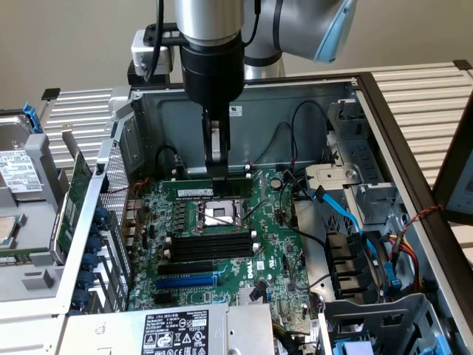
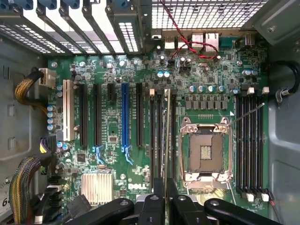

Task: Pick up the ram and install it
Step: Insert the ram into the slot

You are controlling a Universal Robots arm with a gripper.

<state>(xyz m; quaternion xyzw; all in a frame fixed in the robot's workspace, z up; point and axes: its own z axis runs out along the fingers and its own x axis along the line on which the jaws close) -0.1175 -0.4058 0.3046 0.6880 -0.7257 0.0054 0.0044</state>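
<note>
The ram (image 1: pixel 238 176) is a thin green stick that hangs level under my gripper (image 1: pixel 216 176), which is shut on its middle. It is held above the motherboard inside the open computer case. In the wrist view the ram (image 2: pixel 167 140) shows edge-on as a thin line between the black fingers (image 2: pixel 152 206). It runs in line with the long black memory slots (image 2: pixel 153 140) beside the CPU socket (image 2: pixel 206 150). Those slots (image 1: pixel 207 248) lie in front of the socket (image 1: pixel 220 214) in the exterior view. I cannot tell whether the ram touches a slot.
A second bank of memory slots (image 2: pixel 251 145) lies on the socket's other side. An upright green expansion card (image 1: pixel 74 200) and a hard drive (image 1: pixel 18 170) stand at the exterior view's left. Blue cables (image 1: pixel 347 214) and drive bays crowd the right. The power supply (image 1: pixel 174 333) sits at the front.
</note>
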